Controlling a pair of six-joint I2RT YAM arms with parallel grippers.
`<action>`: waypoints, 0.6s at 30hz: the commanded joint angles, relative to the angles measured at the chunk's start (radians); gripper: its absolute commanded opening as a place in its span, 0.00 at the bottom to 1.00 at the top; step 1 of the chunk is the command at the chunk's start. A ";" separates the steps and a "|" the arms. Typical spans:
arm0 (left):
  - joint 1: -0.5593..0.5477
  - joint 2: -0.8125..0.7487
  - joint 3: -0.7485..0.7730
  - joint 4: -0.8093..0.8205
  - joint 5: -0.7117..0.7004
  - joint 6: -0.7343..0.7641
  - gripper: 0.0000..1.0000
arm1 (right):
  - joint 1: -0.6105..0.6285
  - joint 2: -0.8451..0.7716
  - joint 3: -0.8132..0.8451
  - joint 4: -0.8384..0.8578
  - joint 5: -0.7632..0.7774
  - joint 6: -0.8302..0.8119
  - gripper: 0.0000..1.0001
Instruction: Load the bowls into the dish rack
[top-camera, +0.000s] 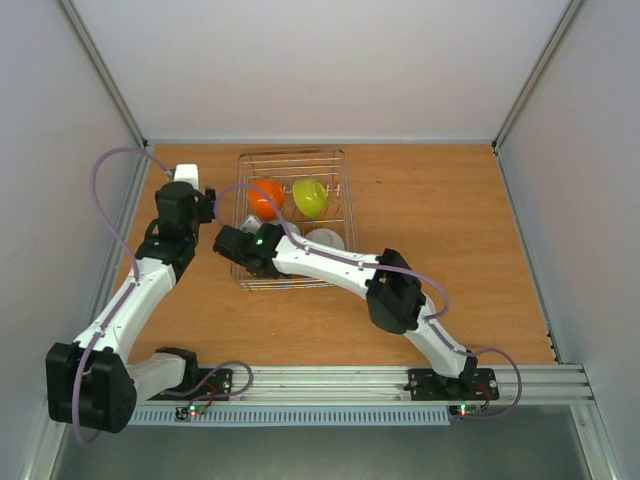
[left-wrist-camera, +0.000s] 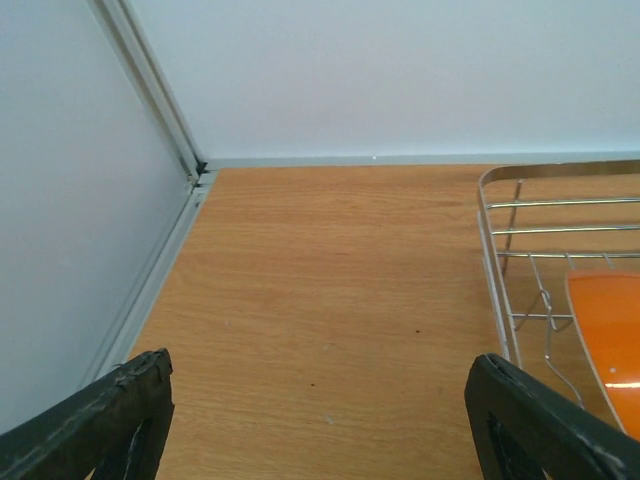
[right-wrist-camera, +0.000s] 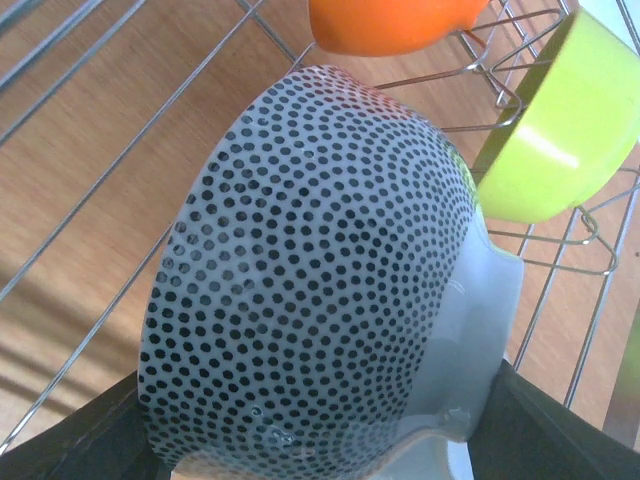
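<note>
Inside the dish rack (top-camera: 290, 153), near-left corner, R tool (right-wrist-camera: 320, 440) is clamped on the dotted white bowl (right-wrist-camera: 310, 280), which is tipped on edge w/ jaws across its width. L tool (left-wrist-camera: 320, 420) gapes empty over the table (left-wrist-camera: 330, 300), just left of the rack. Orange bowl (top-camera: 265, 195) & lime green bowl (top-camera: 309, 197) stand on edge at the far end; pale bowl (top-camera: 325, 240) sits near-right.

Handling, prob: stiff, light, glossy, chips if knocked on wire. Curved wall looks slippery, so a rim pinch seems safer.

Unclear: paler lip behind dotted bowl, 2nd bowl or its own inside, can't tell. Fifth bowl not made out; from above the arm covers the rack's near-left.
</note>
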 joint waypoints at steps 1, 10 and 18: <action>0.004 -0.025 0.001 0.071 -0.074 -0.003 0.81 | 0.014 0.071 0.110 -0.127 0.119 -0.015 0.01; 0.004 -0.028 -0.003 0.105 -0.098 -0.002 0.81 | 0.015 0.164 0.188 -0.184 0.116 -0.010 0.10; 0.005 -0.028 -0.004 0.107 -0.096 0.001 0.82 | 0.015 0.150 0.165 -0.140 0.082 -0.010 0.77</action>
